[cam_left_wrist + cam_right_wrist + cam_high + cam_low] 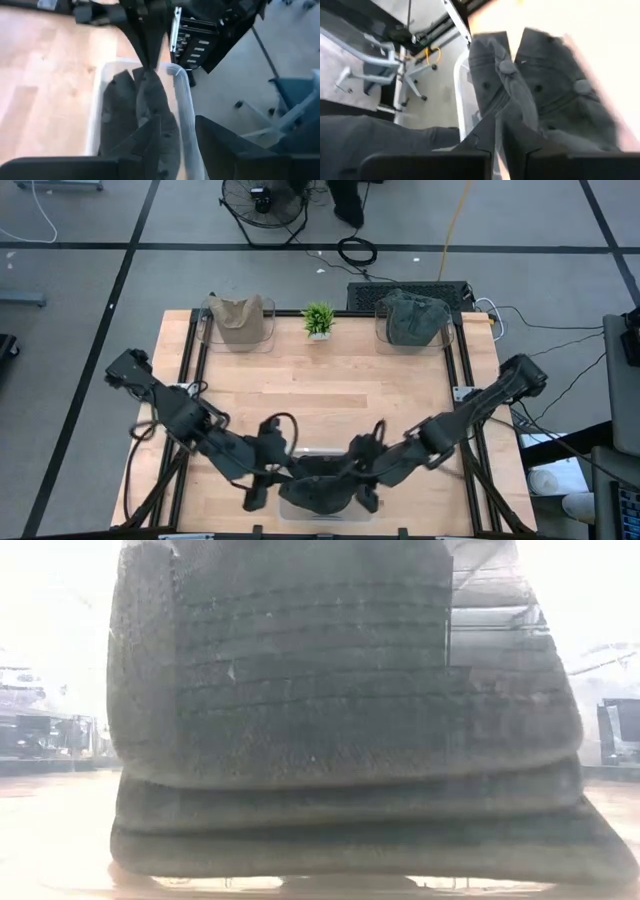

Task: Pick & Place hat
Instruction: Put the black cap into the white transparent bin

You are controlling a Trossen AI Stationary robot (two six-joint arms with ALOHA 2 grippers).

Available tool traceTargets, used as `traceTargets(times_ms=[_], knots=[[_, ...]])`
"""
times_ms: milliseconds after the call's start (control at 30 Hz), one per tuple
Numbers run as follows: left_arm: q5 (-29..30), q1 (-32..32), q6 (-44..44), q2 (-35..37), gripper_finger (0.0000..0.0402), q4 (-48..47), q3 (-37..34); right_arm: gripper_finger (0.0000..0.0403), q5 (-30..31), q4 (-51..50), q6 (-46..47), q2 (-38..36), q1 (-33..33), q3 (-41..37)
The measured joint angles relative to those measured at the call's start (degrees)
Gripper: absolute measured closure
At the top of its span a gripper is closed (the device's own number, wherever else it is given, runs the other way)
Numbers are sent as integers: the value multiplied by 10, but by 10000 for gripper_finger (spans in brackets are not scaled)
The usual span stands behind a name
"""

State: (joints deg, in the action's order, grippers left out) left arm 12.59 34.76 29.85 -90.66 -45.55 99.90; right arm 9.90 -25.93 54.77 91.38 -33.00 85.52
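Several dark grey hats (318, 492) lie stacked in a clear bin (183, 107) at the table's near edge; the stack (340, 710) fills the low view. My right gripper (500, 122) comes in from the right and is shut on the top hat (545, 95). It also shows in the left wrist view, my right gripper (148, 60) there tapering to a point on the hat. My left gripper (179, 121) is open at the bin's left end, with one finger (150, 142) over the hats and the other finger (222, 147) outside the bin wall. My right gripper pinches a raised fold of the top hat's crown (504, 97) between its two fingers, slanting down from the table's right side. The fold (149, 80) stands up as a ridge while the remainder of the hat lies in the bin. I cannot tell whether my left gripper touches the hats.
At the far edge stand two clear bins, one holding a tan hat (238, 320) and one a grey-green hat (410, 318), with a small green plant (319, 320) between them. Bare wood (320, 395) lies between the far bins and the arms.
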Motion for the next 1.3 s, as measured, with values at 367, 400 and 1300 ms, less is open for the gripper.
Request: traceTargets(times_ms=[367,400,1300], knots=[[-51,24,37,-104,270,65,-1,402,-12,71,-47,94,-5,0],[-50,25,34,-109,270,66,0,402,-14,71,-47,99,-4,0],[-47,-36,27,-225,270,-38,0,402,-18,-81,2,113,-11,0]])
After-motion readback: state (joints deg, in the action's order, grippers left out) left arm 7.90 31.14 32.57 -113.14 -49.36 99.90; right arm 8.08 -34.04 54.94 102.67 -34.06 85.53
